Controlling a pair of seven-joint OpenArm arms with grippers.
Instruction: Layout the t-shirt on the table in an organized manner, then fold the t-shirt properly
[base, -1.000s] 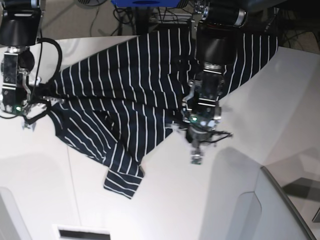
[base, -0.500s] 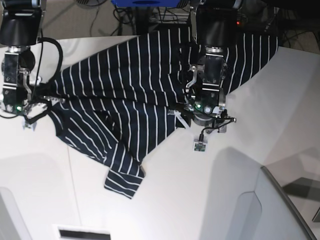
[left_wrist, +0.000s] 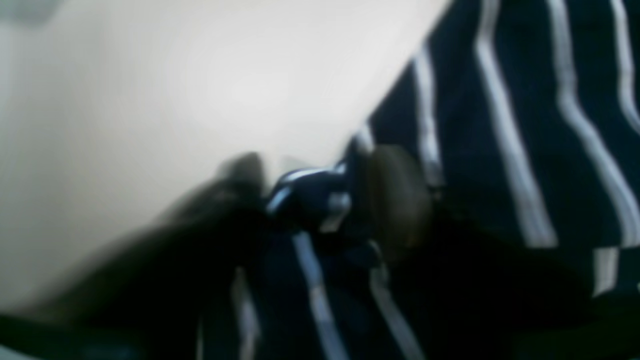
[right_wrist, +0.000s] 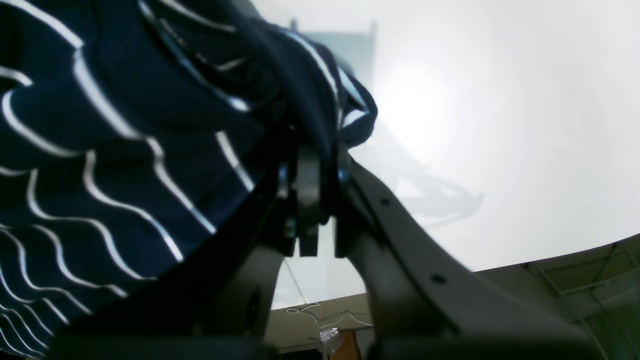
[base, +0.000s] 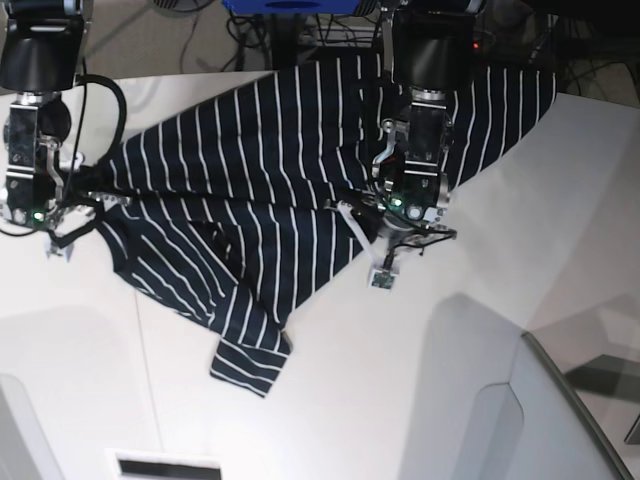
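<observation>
The dark navy t-shirt (base: 250, 200) with thin white stripes lies spread and creased across the back of the white table (base: 420, 380); one sleeve (base: 245, 360) points toward the front. At the shirt's right-hand edge, my left gripper (base: 372, 238) has a bunched fold (left_wrist: 310, 195) between its blurred fingers (left_wrist: 395, 195). The shirt's far left corner is pinched in my right gripper (base: 75, 215). In the right wrist view that gripper (right_wrist: 315, 165) is shut on a ridge of striped cloth (right_wrist: 320, 100) held at the table (right_wrist: 500, 125) top.
A grey curved panel (base: 560, 420) sits at the front right. A dark slot (base: 165, 465) is at the front edge. A thin seam (base: 145, 340) runs down the tabletop. A blue object (base: 290, 5) and cables lie behind the table.
My left gripper let go, opened, moved back up and left to the shirt's edge and is closing on a fold there. The right arm has not moved.
</observation>
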